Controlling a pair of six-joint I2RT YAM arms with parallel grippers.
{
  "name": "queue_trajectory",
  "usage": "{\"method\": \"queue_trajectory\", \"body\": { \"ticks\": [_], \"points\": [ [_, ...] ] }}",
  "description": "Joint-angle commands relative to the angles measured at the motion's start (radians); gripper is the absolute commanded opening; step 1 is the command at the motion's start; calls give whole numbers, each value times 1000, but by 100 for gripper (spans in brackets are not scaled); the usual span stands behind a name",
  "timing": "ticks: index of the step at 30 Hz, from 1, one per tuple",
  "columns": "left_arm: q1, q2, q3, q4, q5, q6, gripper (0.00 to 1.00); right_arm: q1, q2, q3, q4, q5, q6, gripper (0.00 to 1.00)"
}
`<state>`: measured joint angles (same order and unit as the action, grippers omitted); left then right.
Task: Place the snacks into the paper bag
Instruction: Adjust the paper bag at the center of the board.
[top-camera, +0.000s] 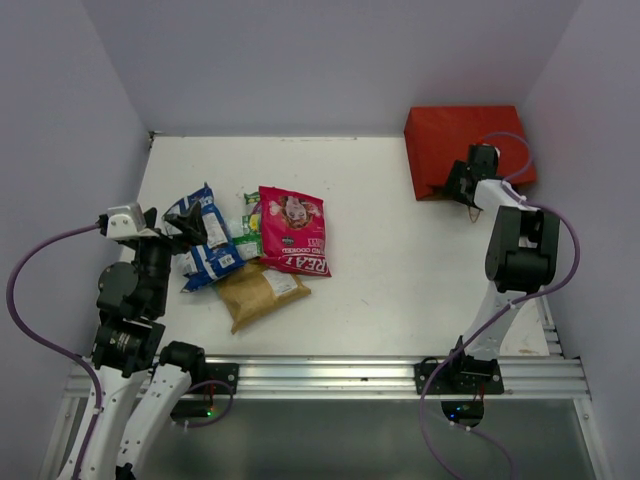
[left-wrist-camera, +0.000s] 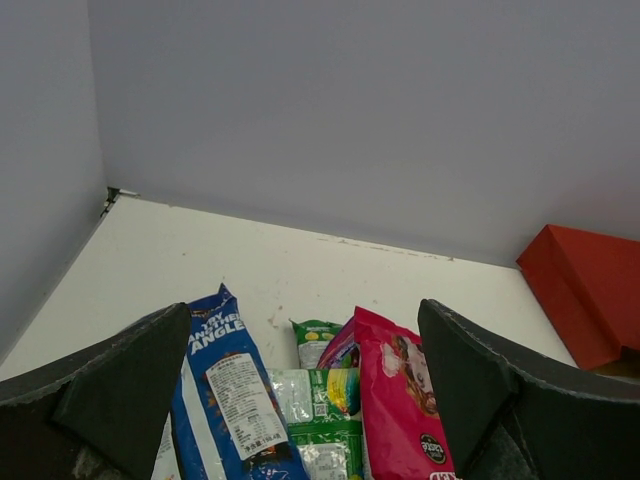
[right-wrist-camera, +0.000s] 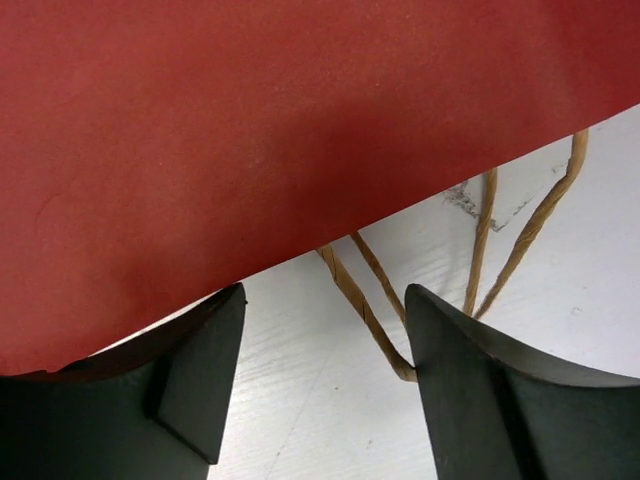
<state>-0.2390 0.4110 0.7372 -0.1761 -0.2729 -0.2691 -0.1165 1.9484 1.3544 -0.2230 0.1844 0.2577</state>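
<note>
Paper bag (top-camera: 450, 135) flat, long axis L-R, handles (right-wrist-camera: 350, 290) nearward. R claw (right-wrist-camera: 325, 330) apart; L claw (left-wrist-camera: 305, 335) wide.

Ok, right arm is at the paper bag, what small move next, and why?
Probably close the right gripper on the twine handles. One lies on the table between its open fingers, just off the edge of the paper bag, which lies flat. Holding it should help open the bag; the snacks all lie outside it.
</note>
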Motion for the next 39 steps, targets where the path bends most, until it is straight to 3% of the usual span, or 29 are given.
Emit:
{"method": "queue_trajectory", "body": {
  "ticks": [1,10,13,18,22,32,37,39],
  "points": [
    [-8,-12,-10,53,6,7,100,1,-14,23,27,-51,-21,68],
    [-8,-32,-16,55,9,4,100,44,-49,-38,8,-181,17,28],
    [-9,-40,-18,53,9,4,100,124,-89,-76,-21,-126,28,21],
    [-22,-47,-18,53,5,7,100,313,-137,-106,-47,-39,124,21],
    [-26,-60,-22,53,-3,10,100,451,-120,-49,-55,41,176,27],
    [-26,-74,-27,53,-17,14,100,563,-48,164,-164,-19,68,50],
    [-26,-77,-25,53,-14,13,100,595,-164,94,-205,120,-111,64],
    [-28,-80,-25,53,-11,13,100,595,-193,62,-228,287,-185,68]
  ]
}}
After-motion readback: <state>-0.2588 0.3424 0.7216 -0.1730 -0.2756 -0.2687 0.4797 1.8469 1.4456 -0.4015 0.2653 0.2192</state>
